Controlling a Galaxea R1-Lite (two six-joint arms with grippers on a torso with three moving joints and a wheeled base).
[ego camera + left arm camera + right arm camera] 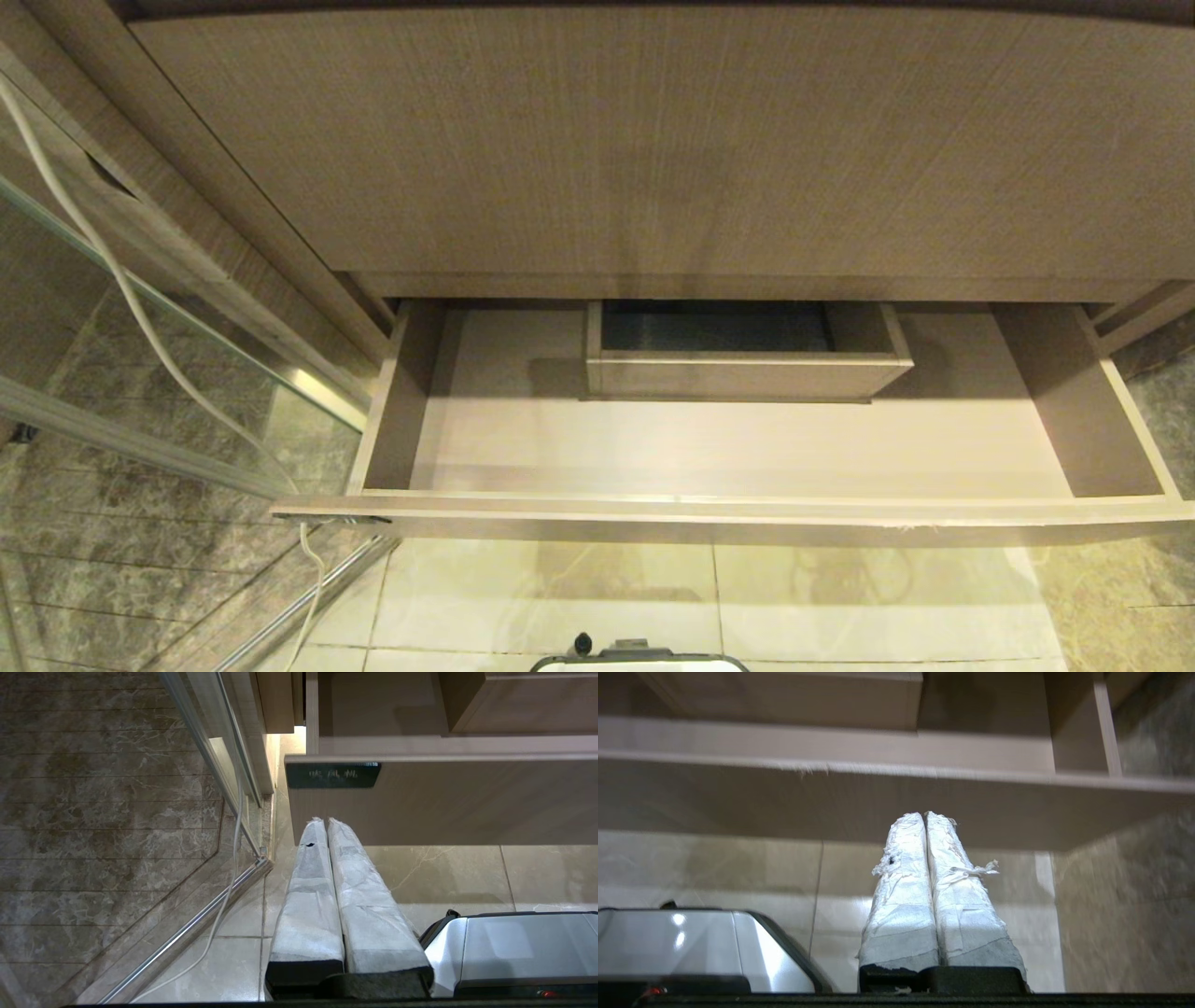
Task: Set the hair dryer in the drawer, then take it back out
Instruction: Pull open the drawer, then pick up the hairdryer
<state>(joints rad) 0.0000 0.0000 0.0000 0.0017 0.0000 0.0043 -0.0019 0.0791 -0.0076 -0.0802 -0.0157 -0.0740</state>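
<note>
The drawer (728,509) stands pulled out; the hair dryer appears in no view. Left gripper (325,820) and right gripper (923,814) sit low before the drawer front, apart from it, jaws pressed together, holding nothing.

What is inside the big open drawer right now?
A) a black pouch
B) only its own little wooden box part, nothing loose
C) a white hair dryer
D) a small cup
B: in the head view the drawer is pulled out and its floor shows bare, with just the built-in boxed cut-out at the back; no hair dryer is in any view.
</note>
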